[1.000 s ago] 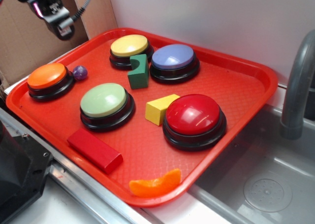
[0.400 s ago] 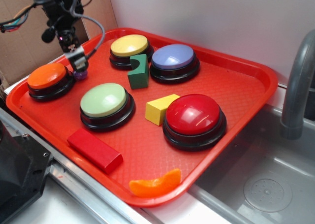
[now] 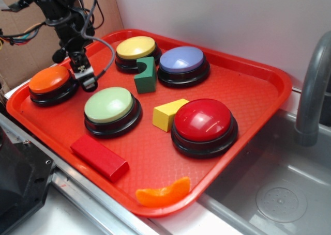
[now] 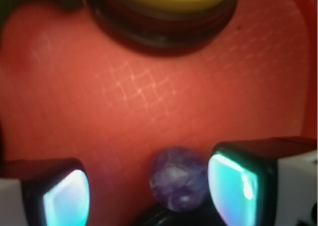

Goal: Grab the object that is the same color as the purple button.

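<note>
While the gripper (image 4: 149, 191) stands low over the far-left part of the red tray (image 3: 248, 90), its fingers (image 4: 64, 196) are spread wide, the purple ball (image 4: 179, 179) lying on the tray floor between them, close to the right pad. The tray also holds the purple button (image 3: 182, 60), a yellow button (image 3: 136, 48), an orange button (image 3: 49, 80) and a green block (image 3: 146, 76).

- Purple ball (image 4: 179, 179): small, glossy, dark purple with paler mottling; seen only in the wrist view, resting on the textured floor of the red tray (image 3: 248, 90).
- Purple button (image 3: 181, 60): large, round, pale lavender-blue dome on a black base; set upright near the tray's far edge.
</note>
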`<control>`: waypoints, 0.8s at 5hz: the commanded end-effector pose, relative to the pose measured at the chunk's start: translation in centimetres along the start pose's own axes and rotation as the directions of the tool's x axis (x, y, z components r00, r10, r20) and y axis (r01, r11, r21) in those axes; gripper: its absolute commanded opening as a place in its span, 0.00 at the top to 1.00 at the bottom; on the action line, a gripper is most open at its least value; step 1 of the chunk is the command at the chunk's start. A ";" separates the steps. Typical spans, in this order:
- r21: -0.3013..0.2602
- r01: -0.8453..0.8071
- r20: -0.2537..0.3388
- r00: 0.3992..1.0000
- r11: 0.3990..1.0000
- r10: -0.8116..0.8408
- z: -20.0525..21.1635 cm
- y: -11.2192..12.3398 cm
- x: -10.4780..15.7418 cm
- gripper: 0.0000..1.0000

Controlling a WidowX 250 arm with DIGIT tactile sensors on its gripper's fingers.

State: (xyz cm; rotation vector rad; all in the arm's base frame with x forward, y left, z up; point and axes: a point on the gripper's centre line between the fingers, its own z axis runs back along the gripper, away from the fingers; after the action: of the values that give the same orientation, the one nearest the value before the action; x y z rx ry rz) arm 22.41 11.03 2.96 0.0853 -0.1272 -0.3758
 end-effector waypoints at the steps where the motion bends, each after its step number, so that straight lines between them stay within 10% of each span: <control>1: 0.023 -0.050 -0.012 0.999 0.998 0.051 -0.3 2.4 0.4 0.00; 2: 0.027 -0.045 -0.030 0.998 0.999 0.046 -0.6 2.7 0.3 0.00; 3: 0.049 -0.056 -0.053 0.997 0.997 0.058 -0.6 2.6 0.4 1.00; 4: 0.045 -0.087 -0.045 0.995 0.995 0.089 -0.6 3.0 0.3 1.00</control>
State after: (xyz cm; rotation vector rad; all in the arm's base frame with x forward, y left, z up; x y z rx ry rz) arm 23.03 13.24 1.91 0.1123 -0.0681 -0.2898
